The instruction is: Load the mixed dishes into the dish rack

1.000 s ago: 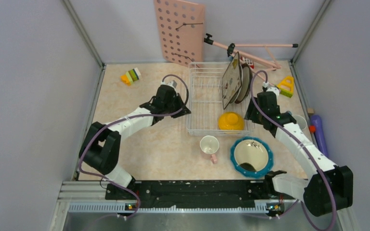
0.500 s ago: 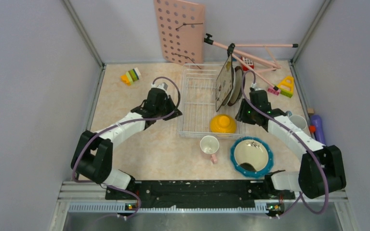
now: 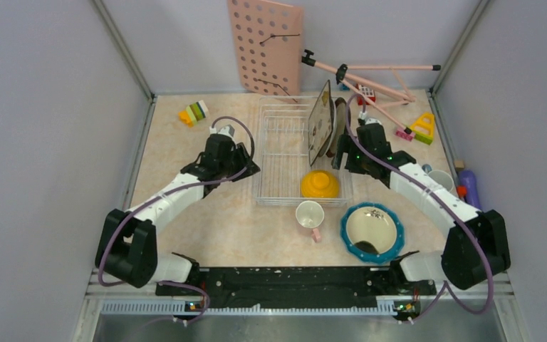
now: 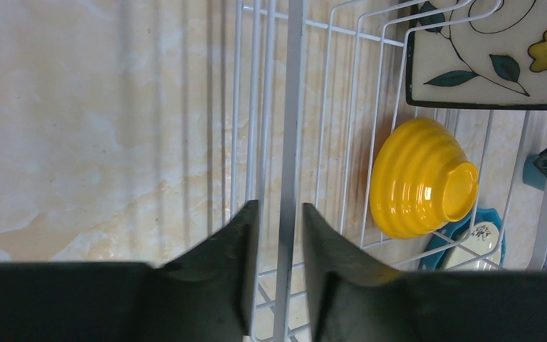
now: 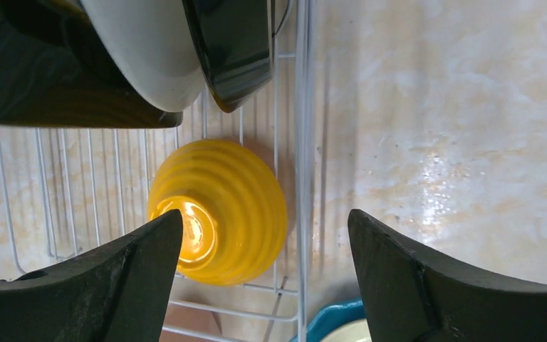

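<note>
Two arms flank the white wire dish rack [image 3: 283,153] at mid-tabletop [image 3: 171,135], one at each long side. The left gripper [image 4: 279,206] straddles the rack's left rim wire, its jaws narrowly parted with a sliver of space beside the wire. The right gripper [image 5: 263,214] brackets the right rim, jaws spread wide and holding nothing. Bare tabletop lies open to the rack's left, and its far edge sits near the leaning pink pegboard [image 3: 265,46]. A pink-handled white cup [image 3: 310,214] stands just off the near edge, and the teal white-dotted dish [image 3: 396,221] lies off the near right corner. Compared with a second ago, rack and arms stand farther left, while cup and dish have not moved. Inside the rack, the ribbed, glossy yellow-orange bowl [image 3: 320,184] rests upside down in the near right corner. Beyond it the square floral plate [image 3: 320,122] stands on edge, with a dark-rimmed round plate [image 3: 339,117] behind.
</note>
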